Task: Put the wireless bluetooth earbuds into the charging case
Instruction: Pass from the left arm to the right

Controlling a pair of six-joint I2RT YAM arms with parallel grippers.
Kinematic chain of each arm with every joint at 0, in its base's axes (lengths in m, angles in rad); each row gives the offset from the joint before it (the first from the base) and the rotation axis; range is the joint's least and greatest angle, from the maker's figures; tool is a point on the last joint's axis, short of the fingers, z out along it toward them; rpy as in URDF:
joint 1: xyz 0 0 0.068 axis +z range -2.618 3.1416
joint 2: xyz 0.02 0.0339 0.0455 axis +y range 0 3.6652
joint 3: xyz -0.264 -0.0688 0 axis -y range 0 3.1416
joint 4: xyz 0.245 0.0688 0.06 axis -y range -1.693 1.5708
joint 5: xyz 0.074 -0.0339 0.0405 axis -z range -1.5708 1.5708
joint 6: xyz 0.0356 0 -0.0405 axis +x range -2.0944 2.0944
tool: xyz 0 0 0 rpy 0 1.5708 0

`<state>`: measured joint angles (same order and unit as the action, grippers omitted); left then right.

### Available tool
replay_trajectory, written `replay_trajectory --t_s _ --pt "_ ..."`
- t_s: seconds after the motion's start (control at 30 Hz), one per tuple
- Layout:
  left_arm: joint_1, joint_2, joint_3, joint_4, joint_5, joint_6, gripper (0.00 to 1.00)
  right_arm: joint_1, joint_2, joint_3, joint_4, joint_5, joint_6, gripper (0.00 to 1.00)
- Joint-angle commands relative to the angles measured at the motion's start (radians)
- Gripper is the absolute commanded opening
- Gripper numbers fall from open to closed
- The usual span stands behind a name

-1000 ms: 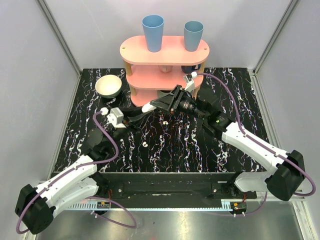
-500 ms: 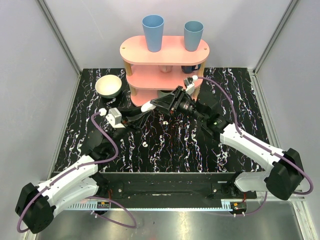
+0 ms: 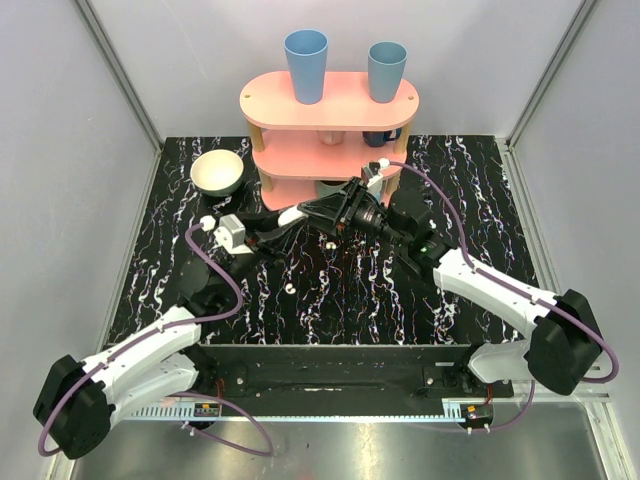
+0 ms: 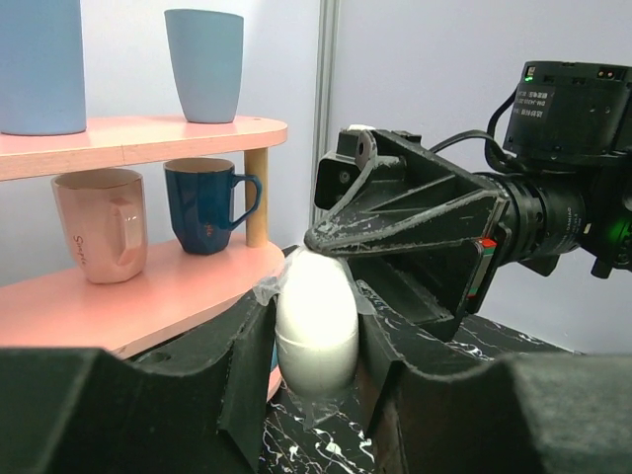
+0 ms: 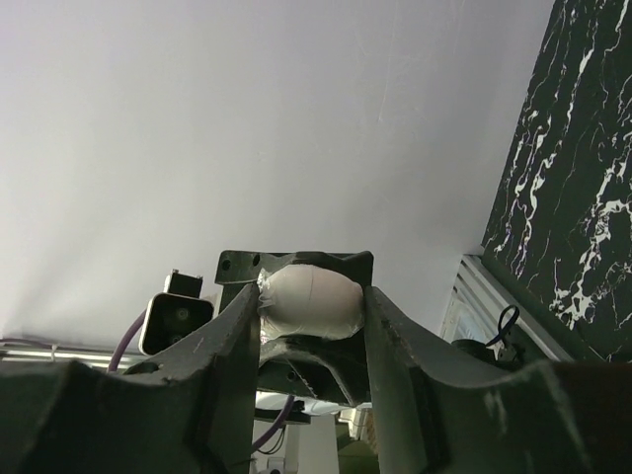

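The charging case (image 3: pixel 292 214) is a white pill shape held off the table in front of the pink shelf. My left gripper (image 3: pixel 283 219) is opening around its lower half; in the left wrist view the case (image 4: pixel 316 321) stands upright between the pads, its seam closed. My right gripper (image 3: pixel 306 208) is shut on the case's other end, which shows between its fingers in the right wrist view (image 5: pixel 311 301). Two tiny white earbuds lie on the marble, one (image 3: pixel 330 243) under the right gripper and one (image 3: pixel 289 288) nearer the front.
A pink three-tier shelf (image 3: pixel 330 100) stands at the back with two blue cups (image 3: pixel 306 65) on top and mugs (image 4: pixel 205 205) on a lower tier. A cream bowl (image 3: pixel 217 172) sits to its left. The shelf edge is close behind both grippers.
Both grippers and the case have hardly shifted. The right arm has turned a little. The earbuds have not moved.
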<state>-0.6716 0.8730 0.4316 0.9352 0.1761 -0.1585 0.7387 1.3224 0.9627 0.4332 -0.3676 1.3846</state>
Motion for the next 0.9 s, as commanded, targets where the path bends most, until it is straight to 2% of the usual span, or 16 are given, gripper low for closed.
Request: replay_trajectory --t_s 0.0,0.17,0.37,0.5,0.87 --pt "-0.005 0.007 0.013 0.091 -0.012 -0.006 0.40 0.004 0.004 -0.009 0.071 -0.027 0.037 0.08" --pt "-0.005 0.001 0.007 0.090 -0.012 -0.009 0.39 0.004 -0.009 -0.024 0.094 -0.005 0.045 0.09" --pt "-0.005 -0.017 -0.007 0.062 -0.004 -0.009 0.52 -0.009 -0.020 -0.021 0.122 0.012 0.045 0.09" --pt "-0.003 -0.023 -0.013 0.057 -0.001 -0.009 0.55 -0.009 -0.023 -0.028 0.157 0.024 0.056 0.09" --pt "-0.003 -0.011 -0.010 0.077 -0.018 -0.012 0.53 -0.009 -0.020 -0.053 0.205 0.024 0.087 0.09"
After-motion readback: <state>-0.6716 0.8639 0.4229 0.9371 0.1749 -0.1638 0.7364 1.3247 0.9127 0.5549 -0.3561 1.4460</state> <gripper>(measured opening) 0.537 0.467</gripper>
